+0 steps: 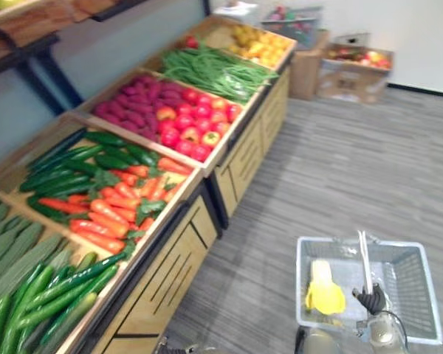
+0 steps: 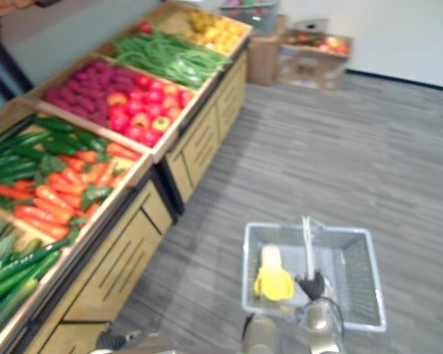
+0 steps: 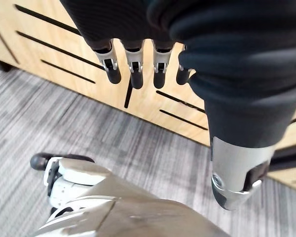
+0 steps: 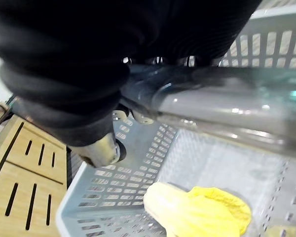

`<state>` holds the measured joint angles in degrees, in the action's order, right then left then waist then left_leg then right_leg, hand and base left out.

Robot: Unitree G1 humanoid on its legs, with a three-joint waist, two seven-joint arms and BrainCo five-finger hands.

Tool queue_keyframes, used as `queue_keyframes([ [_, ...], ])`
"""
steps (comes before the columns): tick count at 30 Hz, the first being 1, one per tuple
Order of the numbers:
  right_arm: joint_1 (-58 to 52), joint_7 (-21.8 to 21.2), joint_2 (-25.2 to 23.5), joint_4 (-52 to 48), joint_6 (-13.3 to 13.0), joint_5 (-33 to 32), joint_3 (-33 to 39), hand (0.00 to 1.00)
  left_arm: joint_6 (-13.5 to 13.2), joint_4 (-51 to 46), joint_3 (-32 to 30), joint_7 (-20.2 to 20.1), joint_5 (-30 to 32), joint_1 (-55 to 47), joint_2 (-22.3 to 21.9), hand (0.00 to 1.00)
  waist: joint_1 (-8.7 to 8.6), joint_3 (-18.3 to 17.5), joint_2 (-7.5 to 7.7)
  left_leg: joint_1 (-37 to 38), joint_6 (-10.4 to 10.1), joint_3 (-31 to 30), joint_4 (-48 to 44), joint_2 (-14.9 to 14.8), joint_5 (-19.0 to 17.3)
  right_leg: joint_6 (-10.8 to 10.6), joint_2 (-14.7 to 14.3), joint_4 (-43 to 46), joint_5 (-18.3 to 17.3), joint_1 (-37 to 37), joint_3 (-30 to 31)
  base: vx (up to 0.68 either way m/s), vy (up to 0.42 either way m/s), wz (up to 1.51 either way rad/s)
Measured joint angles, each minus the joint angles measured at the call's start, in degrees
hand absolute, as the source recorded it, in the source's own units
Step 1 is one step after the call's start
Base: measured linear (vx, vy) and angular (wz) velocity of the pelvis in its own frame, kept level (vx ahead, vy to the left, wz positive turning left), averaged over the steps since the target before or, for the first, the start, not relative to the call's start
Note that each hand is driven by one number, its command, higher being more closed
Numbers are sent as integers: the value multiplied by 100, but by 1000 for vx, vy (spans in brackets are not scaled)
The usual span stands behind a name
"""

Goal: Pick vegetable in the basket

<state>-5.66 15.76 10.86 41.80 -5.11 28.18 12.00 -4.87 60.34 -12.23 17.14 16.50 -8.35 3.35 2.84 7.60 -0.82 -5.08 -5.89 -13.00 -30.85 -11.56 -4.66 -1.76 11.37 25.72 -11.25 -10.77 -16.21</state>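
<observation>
Right hand [image 1: 371, 299]: dark-tipped fingers curled round the handle [image 1: 364, 254] of the grey mesh basket [image 1: 421, 295]. In its wrist view the grey bar of the handle crosses directly under the ribbed cover. The handle stands raised over the basket's middle and runs away from the robot.

Left hand [image 3: 133, 66]: fingers straight and apart, holding nothing. It hangs in front of the slotted front panel of the wooden stand [image 1: 170, 273].

We log 1 yellow vegetable [image 1: 324, 289] lying on the basket floor, in the half left of the handle. Its long axis runs near-to-far, roughly parallel to the handle. The pale, narrower end points away from the robot; the broad bright-yellow end points toward it. The vegetable looks like a Chinese cabbage.

The basket sits to the right of the stand, over grey striped floor [image 1: 340, 169]. On the stand, near to far: cucumbers [image 1: 66, 173] beside carrots [image 1: 107, 210], then green beans [image 1: 214, 70] further back.
</observation>
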Motion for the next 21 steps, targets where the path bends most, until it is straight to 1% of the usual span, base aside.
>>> queue_keyframes([
  [1, -48, 0, 28, 49, 11, 0, 25, 100, -4, -3, 12, 0, -15, -23, 5, 0, 45, 1, 9, -77, 0, 329, -145, -43, 18, 32, 29, -172, -19, 301, -234, 196, -296, 111],
  [2, -136, 2, 122, 94, 9, 2, 115, 100, -7, -5, 83, -2, -18, -24, 45, 0, 27, 4, 15, -270, 32, 1156, -161, -134, 22, 29, 73, -546, -25, 746, -666, 176, -263, 114],
  [3, -154, 8, 168, 94, 9, 2, 133, 100, -7, -9, 93, -1, -16, -24, 49, 0, 23, 4, 14, -316, 87, 1531, -103, -166, 34, 21, 91, -683, -29, 855, -866, 160, -252, 135],
  [4, -241, 7, 245, 94, 8, 2, 226, 100, -7, -52, 115, 0, -15, -26, 53, 0, -7, 5, 13, -441, 101, 2161, 138, -183, 39, 8, 114, -865, -23, 1024, -1196, 88, -119, 134],
  [5, -309, 8, 277, 94, 9, 1, 347, 100, 6, -91, 131, -2, -5, -40, 72, 0, -88, 5, 12, -495, 99, 2642, 587, -113, 39, -36, 122, -1007, -11, 1154, -1543, 67, -77, 140],
  [6, -347, 10, 289, 94, 11, 0, 404, 100, 11, -92, 160, -9, 5, -45, 84, 0, -113, 5, 12, -491, 95, 2830, 873, -32, 42, -63, 122, -1081, 3, 1213, -1704, 58, -3, 133],
  [7, -393, 9, 320, 94, 15, 0, 524, 100, 22, -91, 216, -14, 10, -53, 92, 0, -102, 4, 10, -467, 73, 3117, 1453, 150, 94, -134, 108, -1211, 47, 1289, -1951, 48, 37, 94],
  [8, -402, 8, 334, 94, 17, -1, 579, 100, 37, -90, 238, -14, 17, -64, 94, 0, -105, 1, 5, -440, 116, 3187, 1737, 254, 175, -173, 84, -1273, 75, 1300, -2038, 83, 76, 91],
  [9, -401, 8, 373, 94, 44, -2, 650, 100, 49, -86, 281, -41, 43, -122, 79, 0, -90, -12, -36, -320, 95, 3259, 2306, 418, 513, -235, 12, -1347, 115, 1299, -2156, 106, 117, 63],
  [10, -372, 6, 329, 137, 87, -1, 717, 100, 58, -79, 261, -108, 71, -179, 93, 0, -37, -22, -32, -168, 401, 3240, 2774, 550, 669, -298, -10, -1390, 157, 1315, -2173, 107, 122, 53],
  [11, -340, 6, 306, 139, 89, 0, 723, 100, 60, -85, 256, -132, 83, -201, 125, 0, -18, -39, 19, -148, 391, 3172, 2934, 631, 743, -368, -3, -1473, 205, 1325, -2165, 125, 117, 52],
  [12, -344, 7, 305, 144, 84, -1, 730, 100, 57, -87, 230, -154, 140, -220, 144, 0, -8, -46, 88, -147, 472, 3066, 3081, 743, 814, -436, -6, -1642, 269, 1361, -2190, 140, 107, 59],
  [13, -322, 8, 304, 162, 84, 0, 736, 100, 57, -74, 222, -170, 213, -220, 145, 0, 6, -15, 141, -178, 486, 2977, 3071, 839, 822, -519, 2, -1821, 332, 1465, -2190, 137, 112, 59],
  [15, -287, 9, 280, 185, 84, -2, 736, 100, 60, -1, 213, -178, 234, -219, 159, 0, 62, -20, 179, -148, 494, 2932, 3070, 964, 816, -596, 50, -1982, 389, 1615, -2167, 108, 124, 38],
  [16, -199, 9, 235, 196, 84, -3, 734, 100, 66, 74, 130, -180, 238, -231, 158, 0, 100, -17, 173, -57, 596, 2909, 3073, 1054, 741, -609, 133, -1949, 391, 1700, -2107, 110, 143, 21],
  [17, -164, 9, 210, 210, 83, -2, 733, 100, 71, 109, 89, -180, 238, -249, 147, 0, 113, -16, 182, -19, 633, 2904, 3076, 1080, 678, -631, 174, -1881, 377, 1710, -2095, 90, 112, 8],
  [18, -106, 9, 178, 241, 81, -2, 734, 100, 97, 137, 67, -183, 237, -274, 133, 0, 135, -3, 192, 58, 659, 2918, 3091, 1111, 601, -689, 270, -1662, 332, 1700, -2047, 80, 110, 2],
  [19, -45, 9, 170, 341, 78, -2, 736, 100, 128, 249, 82, -188, 239, -286, 125, 0, 126, 6, 123, 195, 684, 2886, 3129, 1136, 429, -713, 411, -1174, 305, 1645, -1889, 44, 120, 9],
  [20, -36, 7, 154, 404, 79, -3, 722, 100, 136, 334, 136, -199, 239, -337, 106, 0, 95, -36, 43, 328, 714, 2833, 3197, 1161, 381, -717, 633, -296, 316, 1369, -1620, 39, 134, 16],
  [21, -33, 7, 121, 404, 75, -4, 711, 100, 137, 337, 166, -200, 238, -363, 117, 0, 79, -36, 50, 392, 735, 2811, 3212, 1197, 363, -722, 781, 187, 351, 1202, -1449, 78, 160, 26],
])
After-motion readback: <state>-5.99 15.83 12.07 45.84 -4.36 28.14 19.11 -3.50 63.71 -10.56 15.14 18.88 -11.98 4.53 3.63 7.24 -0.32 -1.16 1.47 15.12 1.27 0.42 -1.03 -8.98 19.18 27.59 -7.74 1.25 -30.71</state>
